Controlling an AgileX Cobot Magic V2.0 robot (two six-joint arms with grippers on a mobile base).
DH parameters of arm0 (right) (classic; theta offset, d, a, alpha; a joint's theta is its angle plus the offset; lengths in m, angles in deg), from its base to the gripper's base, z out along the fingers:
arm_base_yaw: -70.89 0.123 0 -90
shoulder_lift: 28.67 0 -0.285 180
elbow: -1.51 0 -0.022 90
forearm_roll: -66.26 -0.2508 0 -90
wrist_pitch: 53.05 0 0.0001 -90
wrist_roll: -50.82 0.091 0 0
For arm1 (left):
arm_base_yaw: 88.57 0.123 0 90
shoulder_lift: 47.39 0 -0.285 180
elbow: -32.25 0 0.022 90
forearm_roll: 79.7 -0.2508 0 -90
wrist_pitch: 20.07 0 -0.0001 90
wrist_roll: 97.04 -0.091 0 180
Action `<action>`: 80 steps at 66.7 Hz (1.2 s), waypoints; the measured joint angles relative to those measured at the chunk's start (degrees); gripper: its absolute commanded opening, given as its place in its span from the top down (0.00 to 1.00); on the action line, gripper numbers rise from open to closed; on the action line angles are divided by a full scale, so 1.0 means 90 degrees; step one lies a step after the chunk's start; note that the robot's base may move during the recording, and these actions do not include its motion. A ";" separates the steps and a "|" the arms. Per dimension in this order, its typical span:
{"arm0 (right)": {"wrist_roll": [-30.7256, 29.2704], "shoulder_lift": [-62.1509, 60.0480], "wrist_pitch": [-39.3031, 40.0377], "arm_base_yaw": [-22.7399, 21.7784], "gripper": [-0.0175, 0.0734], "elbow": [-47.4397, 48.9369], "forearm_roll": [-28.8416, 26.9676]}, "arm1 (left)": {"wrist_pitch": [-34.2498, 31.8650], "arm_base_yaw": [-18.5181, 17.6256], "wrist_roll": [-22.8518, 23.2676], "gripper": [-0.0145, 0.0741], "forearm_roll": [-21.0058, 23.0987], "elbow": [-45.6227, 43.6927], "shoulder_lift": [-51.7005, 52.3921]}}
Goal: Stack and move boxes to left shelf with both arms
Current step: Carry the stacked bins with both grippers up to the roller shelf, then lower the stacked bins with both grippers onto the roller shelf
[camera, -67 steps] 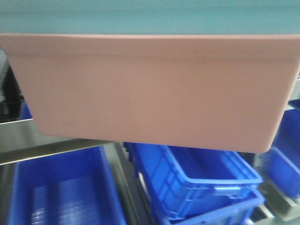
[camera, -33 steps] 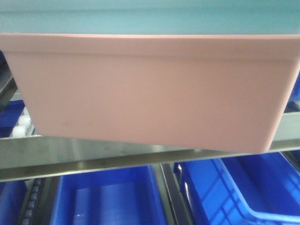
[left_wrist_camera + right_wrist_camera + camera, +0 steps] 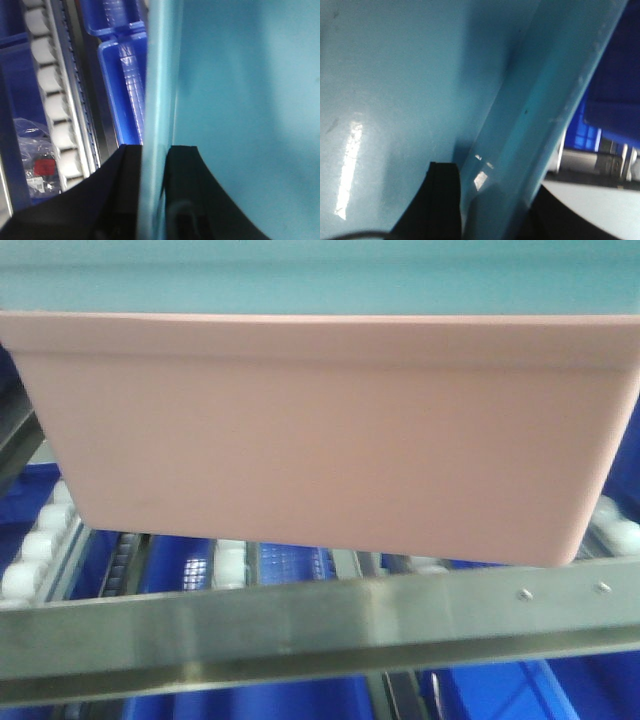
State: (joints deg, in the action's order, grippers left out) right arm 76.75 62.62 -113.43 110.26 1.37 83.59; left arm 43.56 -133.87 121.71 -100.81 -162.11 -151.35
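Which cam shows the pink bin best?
Exterior front-facing: the pink bin fills the frame, with its side wall and bottom edge visible. Both wrist views show only the light blue bin, wall and rim, no pink.

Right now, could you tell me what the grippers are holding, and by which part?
The light blue bin: the left gripper and the right gripper each pinch its wall at the rim, one finger inside, one outside.
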 measured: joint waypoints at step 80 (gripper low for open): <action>0.0119 0.0034 -0.0015 0.0000 0.75 0.0000 0.0040 | 0.0064 0.0000 0.0000 0.84 0.0030 0.0000 0.0000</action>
State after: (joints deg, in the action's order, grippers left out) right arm 77.82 62.93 -113.56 110.26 1.37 83.95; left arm 44.14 -133.87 121.71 -100.54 -162.11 -151.35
